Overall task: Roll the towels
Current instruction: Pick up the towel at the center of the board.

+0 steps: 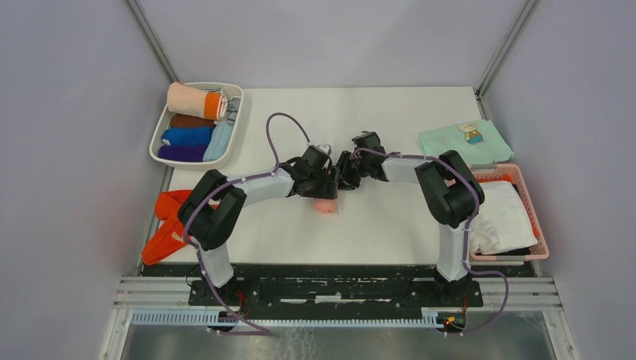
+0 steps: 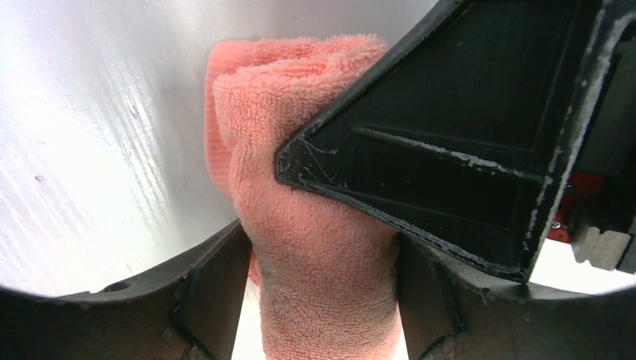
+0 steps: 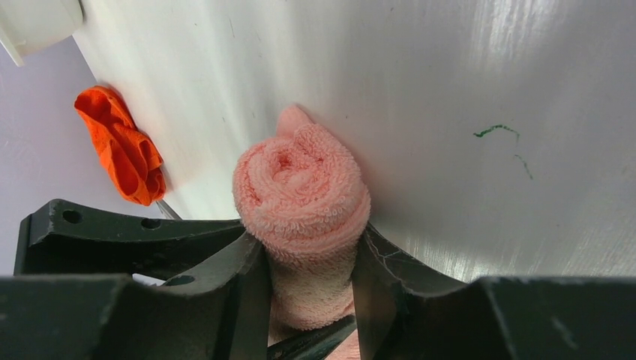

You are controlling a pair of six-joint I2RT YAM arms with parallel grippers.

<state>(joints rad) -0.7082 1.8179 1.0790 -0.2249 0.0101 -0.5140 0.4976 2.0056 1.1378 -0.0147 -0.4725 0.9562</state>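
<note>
Pink towel [image 3: 300, 187] is rolled, clamped by left gripper [image 2: 322, 270] and right gripper [image 3: 307, 277]; orange towels [image 1: 166, 225] at eight o'clock lie unrolled.

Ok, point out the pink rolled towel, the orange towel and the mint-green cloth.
pink rolled towel [image 3: 300, 187]: right wrist view, spiral end.
orange towel [image 1: 161, 240]: top external view, heap's middle.
mint-green cloth [image 1: 450, 146]: top external view, plain left part.

The white table [image 1: 390, 225] carries a white tray [image 1: 160, 139] of rolled cloths [image 1: 196, 101] at its far left corner. A crumpled red-orange towel [image 1: 166, 229] lies over the near left edge and a rolled pink towel [image 1: 326, 206] mid-table. A mint-green bear-print cloth [image 1: 465, 142] lies far right, with a pink basket [image 1: 529, 196] nearer.
</note>
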